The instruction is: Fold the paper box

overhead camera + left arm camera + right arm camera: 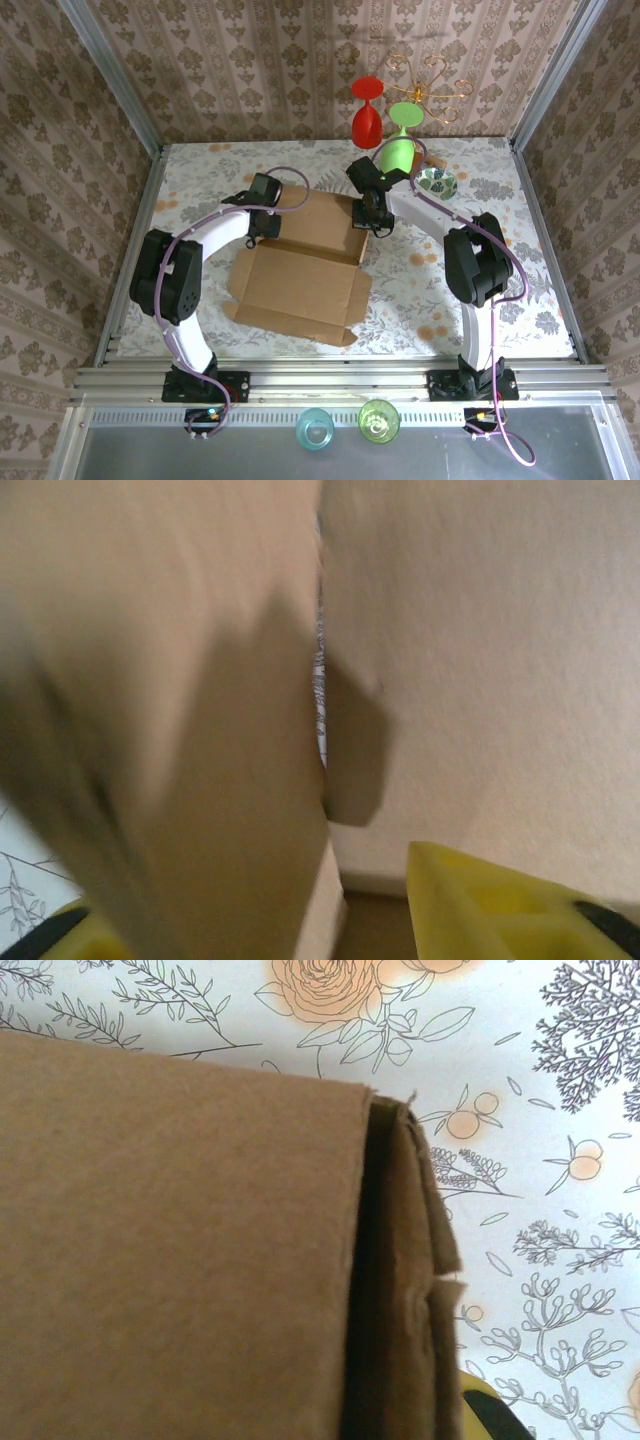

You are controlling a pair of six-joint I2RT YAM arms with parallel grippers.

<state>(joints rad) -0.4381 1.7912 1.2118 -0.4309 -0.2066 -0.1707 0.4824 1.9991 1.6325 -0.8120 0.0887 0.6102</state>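
The paper box (pixel 300 270) is a plain brown cardboard sheet lying mid-table, with its far half raised into walls. My left gripper (pixel 262 228) is at the far left corner of the box. In the left wrist view a blurred cardboard flap (pixel 200 730) stands between the yellow fingers (pixel 500 910) of this gripper (pixel 250 900), which is open, with a gap on the flap's right side. My right gripper (pixel 372 218) is at the far right corner, shut on the doubled side wall (pixel 400 1290). One yellow fingertip (pixel 490 1410) shows beside that wall; the other is hidden behind cardboard.
A red glass (pixel 366 110), a green glass (pixel 398 148), a small patterned bowl (pixel 437 181) and a gold wire stand (pixel 430 80) crowd the far right. Two glasses (pixel 316 428) (pixel 379 420) stand below the front rail. The floral tablecloth (pixel 430 290) lies bare on the right.
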